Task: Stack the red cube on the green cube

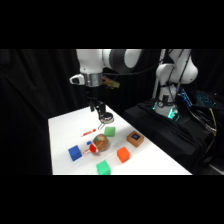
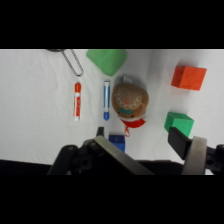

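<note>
Jaws (image 2: 142,136) spread wide, holding nothing, high over the desk (image 1: 62,127). Red cube (image 1: 123,155) sits bare near the desk's front, green cube (image 1: 103,167) close beside it but apart. Next move, likely: centre over the red cube, square fingers to its flat faces, descend clear of the round brown toy (image 1: 100,143).
</note>
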### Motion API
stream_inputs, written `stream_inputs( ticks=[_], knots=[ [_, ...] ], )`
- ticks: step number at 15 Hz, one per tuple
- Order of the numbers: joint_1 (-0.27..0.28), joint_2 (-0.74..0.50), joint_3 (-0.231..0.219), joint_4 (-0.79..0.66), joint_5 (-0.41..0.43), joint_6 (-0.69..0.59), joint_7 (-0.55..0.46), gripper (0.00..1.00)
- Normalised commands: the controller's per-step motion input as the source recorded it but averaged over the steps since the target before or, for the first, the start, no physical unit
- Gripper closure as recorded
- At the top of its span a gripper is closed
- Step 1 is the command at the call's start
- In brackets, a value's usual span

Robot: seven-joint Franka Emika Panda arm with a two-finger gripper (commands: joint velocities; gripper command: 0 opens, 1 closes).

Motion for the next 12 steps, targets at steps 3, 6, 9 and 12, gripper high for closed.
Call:
stream_inputs(
  ticks=[3,6,9,12],
  knots=[
    [-0.01,-0.04,0.031,-0.03,-0.002,0.01,0.05,0.0],
    [0.016,-0.08,0.04,-0.07,0.0,0.04,0.12,0.0],
    [0.054,-0.12,0.061,-0.12,0.02,0.06,0.17,0.0],
    [0.088,-0.11,0.084,-0.16,0.048,0.11,0.2,0.0]
  ],
)
